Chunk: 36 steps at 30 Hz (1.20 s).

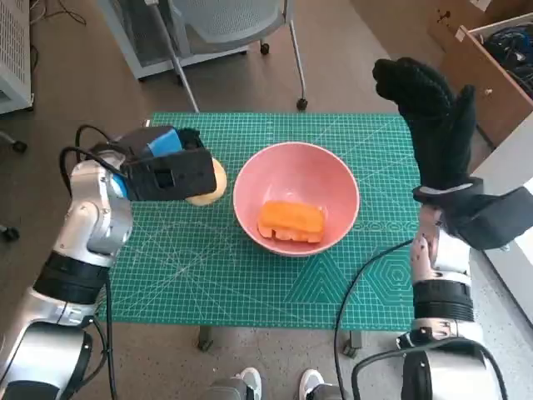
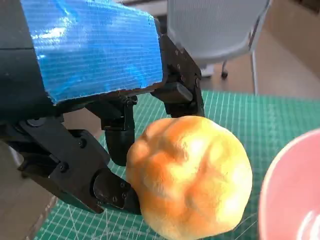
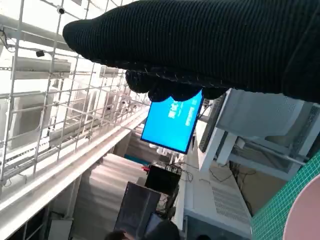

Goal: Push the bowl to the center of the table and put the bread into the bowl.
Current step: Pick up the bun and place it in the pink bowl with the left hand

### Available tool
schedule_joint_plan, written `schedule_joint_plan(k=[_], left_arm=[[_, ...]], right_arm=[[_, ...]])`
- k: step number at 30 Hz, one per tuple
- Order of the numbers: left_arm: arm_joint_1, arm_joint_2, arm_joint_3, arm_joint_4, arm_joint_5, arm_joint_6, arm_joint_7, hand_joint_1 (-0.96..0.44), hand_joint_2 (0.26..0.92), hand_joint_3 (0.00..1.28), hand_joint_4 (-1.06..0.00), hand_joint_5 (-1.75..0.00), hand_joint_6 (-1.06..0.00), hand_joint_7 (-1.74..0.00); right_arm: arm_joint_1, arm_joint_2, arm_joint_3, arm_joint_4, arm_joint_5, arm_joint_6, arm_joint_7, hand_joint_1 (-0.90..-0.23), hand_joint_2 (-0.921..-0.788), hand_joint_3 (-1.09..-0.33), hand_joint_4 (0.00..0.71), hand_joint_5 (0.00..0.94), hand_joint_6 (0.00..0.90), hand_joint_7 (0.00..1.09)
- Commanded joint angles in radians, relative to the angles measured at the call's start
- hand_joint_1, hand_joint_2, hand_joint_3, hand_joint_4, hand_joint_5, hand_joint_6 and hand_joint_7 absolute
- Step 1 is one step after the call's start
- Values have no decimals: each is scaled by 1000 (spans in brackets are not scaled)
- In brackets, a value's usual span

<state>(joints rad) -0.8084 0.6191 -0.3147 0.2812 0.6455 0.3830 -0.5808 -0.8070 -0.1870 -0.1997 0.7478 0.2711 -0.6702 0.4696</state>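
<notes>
A pink bowl (image 1: 333,171) stands near the middle of the green mat (image 1: 191,275). An orange loaf of bread (image 1: 291,221) lies inside it. Just left of the bowl, my left hand (image 1: 166,171) grips a round pale bun (image 1: 213,182). In the left wrist view the black fingers (image 2: 117,137) wrap the bun (image 2: 192,175) from behind, with the bowl's rim (image 2: 295,190) beside it. My right hand (image 1: 429,117) is raised above the table's right edge, fingers spread, holding nothing. In the right wrist view the glove (image 3: 200,45) points away from the table, and only the bowl's edge (image 3: 306,221) shows.
A grey office chair (image 1: 225,21) stands behind the table. A wooden box with cables (image 1: 491,58) sits at the back right. A black cable (image 1: 366,271) crosses the mat's right front. A person's shoes (image 1: 250,383) show at the front edge.
</notes>
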Motion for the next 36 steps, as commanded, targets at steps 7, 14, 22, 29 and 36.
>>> schedule_joint_plan(k=[7, 14, 22, 29, 36], left_arm=[[-17, -11, 43, -197, 1, 87, -26, 2, 829, 149, -822, -1012, -694, -1125], [-44, -84, 6, -237, 16, 91, -4, 2, 830, 149, -827, -1069, -695, -1057], [-101, -169, -44, -196, 14, 52, 4, 2, 869, 117, -749, -1238, -696, -962], [-143, -250, -93, -55, 18, -41, 80, 2, 898, 88, -731, -1237, -653, -1025], [-172, -302, -101, 119, 11, -157, 213, 1, 906, 79, -743, -1182, -613, -1109]], right_arm=[[2, 8, -1, 17, 0, 4, -4, -655, -921, -842, 217, 1, 307, 39], [3, 12, 2, 13, -3, 5, -6, -650, -921, -844, 218, 1, 306, 39], [9, 18, 3, 8, -2, 4, -6, -658, -921, -842, 218, 1, 307, 39], [20, 17, 5, -13, -2, 12, -7, -653, -921, -842, 218, 1, 305, 38], [39, 12, 4, -38, -4, 16, -12, -646, -921, -842, 217, 0, 305, 39]])
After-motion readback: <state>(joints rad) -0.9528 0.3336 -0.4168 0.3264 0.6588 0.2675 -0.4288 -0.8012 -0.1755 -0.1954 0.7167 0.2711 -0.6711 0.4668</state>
